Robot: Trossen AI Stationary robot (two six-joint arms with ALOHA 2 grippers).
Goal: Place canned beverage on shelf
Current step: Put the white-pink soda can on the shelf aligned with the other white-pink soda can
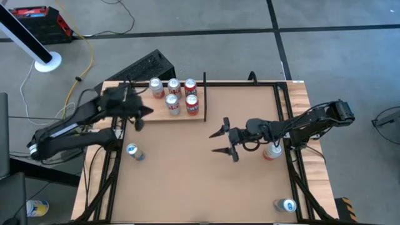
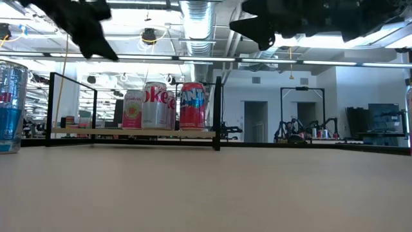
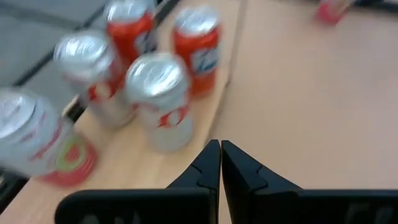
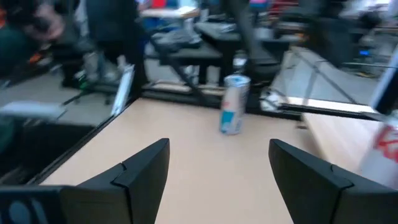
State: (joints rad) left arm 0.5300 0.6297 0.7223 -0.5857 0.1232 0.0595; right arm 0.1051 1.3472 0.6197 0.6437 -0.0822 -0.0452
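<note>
Five cans (image 1: 177, 95) crowd the shelf (image 1: 178, 117) at the table's (image 1: 187, 181) far edge, leaving bare board only nr its left rail. Table centre is wide open. Obstacles: a blue can (image 1: 134, 152) nr the left edge, a red-based can (image 1: 272, 152) by the right edge, another can (image 1: 285, 205) at the near-right corner.

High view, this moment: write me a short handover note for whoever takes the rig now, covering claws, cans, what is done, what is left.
Left claw: shut, empty, beside the pale wooden shelf with black metal rails.
Right claw: open, empty, over mid-table.
Done: five upright drink cans stand on the shelf.
Left: the blue and silver can on the table's left side, a red and white can under the right arm, and a blue can at the near right corner are still off the shelf.
</note>
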